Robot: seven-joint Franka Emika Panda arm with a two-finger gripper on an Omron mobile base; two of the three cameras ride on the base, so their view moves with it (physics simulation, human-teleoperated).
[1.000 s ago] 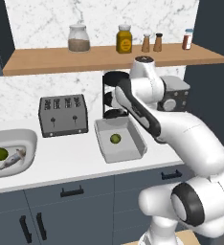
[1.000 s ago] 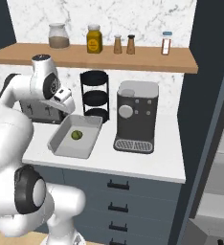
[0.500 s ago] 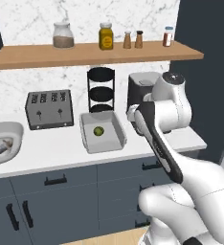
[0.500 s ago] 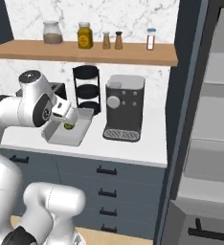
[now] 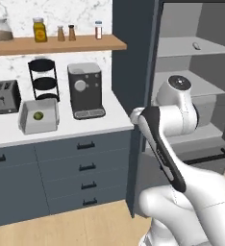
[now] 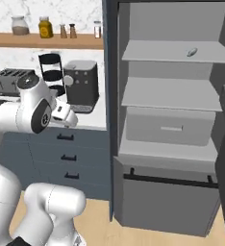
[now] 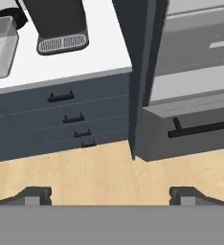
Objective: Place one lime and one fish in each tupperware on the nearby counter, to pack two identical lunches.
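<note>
Compared with one second ago, the whole scene is shifted to the left in both base views, so the camera has been carried to the right by the base. The toaster (image 5: 1,97) was in the middle of the left base view and is now cut by its left edge. The sink with the second lime and a fish is no longer in the picture. An open tall cabinet (image 6: 169,110) with shelves is now seen on the right.

One tupperware (image 5: 39,116) is counted on the worktop (image 5: 76,126), just beside the black coffee machine (image 5: 85,90) and in front of the round black rack (image 5: 43,78). One lime (image 5: 38,115) lies inside it. One small pale object, probably a fish (image 6: 192,51), lies on the upper shelf of the cabinet; it is too small to be named with certainty. On the wooden shelf (image 5: 56,44) five jars and bottles are counted. In the hand view a corner of the tupperware (image 7: 1,46) is seen at the upper left.

The arm is bent, with its elbow raised in front of the cabinet, away from the worktop. The hand is pointed down and forward, toward the floor (image 7: 109,174) before the drawers. The fingers (image 7: 35,196) are spread wide apart and nothing is held between them.
</note>
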